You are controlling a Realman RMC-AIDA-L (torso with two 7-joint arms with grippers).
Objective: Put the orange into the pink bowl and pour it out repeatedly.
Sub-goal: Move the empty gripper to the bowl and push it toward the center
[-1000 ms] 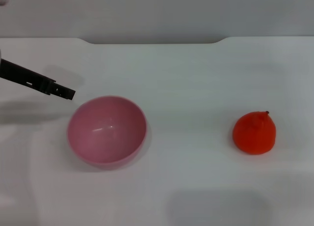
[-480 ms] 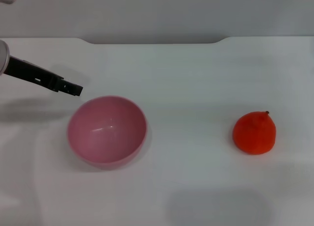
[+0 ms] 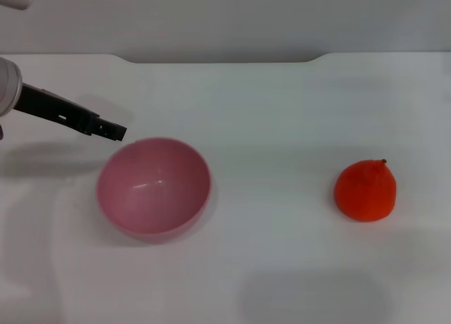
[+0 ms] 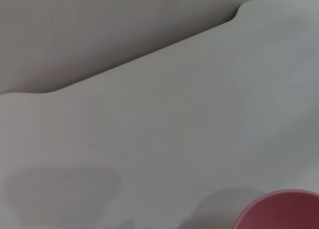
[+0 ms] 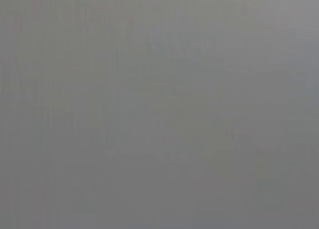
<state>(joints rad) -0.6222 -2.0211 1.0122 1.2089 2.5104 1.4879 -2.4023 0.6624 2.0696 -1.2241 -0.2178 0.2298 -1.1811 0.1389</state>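
A round, glossy pink plastic bowl (image 3: pixel 153 188) is seen upright on the white table (image 3: pixel 282 113), on the robot's left side of the head view, with its hollow empty and a small highlight on its inner wall. A bright orange-red, roundish toy orange (image 3: pixel 365 190) with a slightly pointed top and a tiny dark stem nub is seen resting on the table well apart from the bowl, on the robot's right side. It is not in the bowl and is touched by nothing.

The left gripper (image 3: pixel 113 132) is seen as a slim black part reaching in from the left edge of the head view, angled downward, with its tip just beyond the far left rim of the bowl. The tip hangs above the table and does not touch the rim. Only one dark bar is shown, so it cannot be told whether the pincer is spread or pressed together; nothing is seen held in it.

In the left wrist view, bare table, its notched far edge and a slice of the pink bowl's rim (image 4: pixel 284 209) at a corner are shown.

The right gripper is not shown in any view; only a flat grey field is given by the right wrist view.
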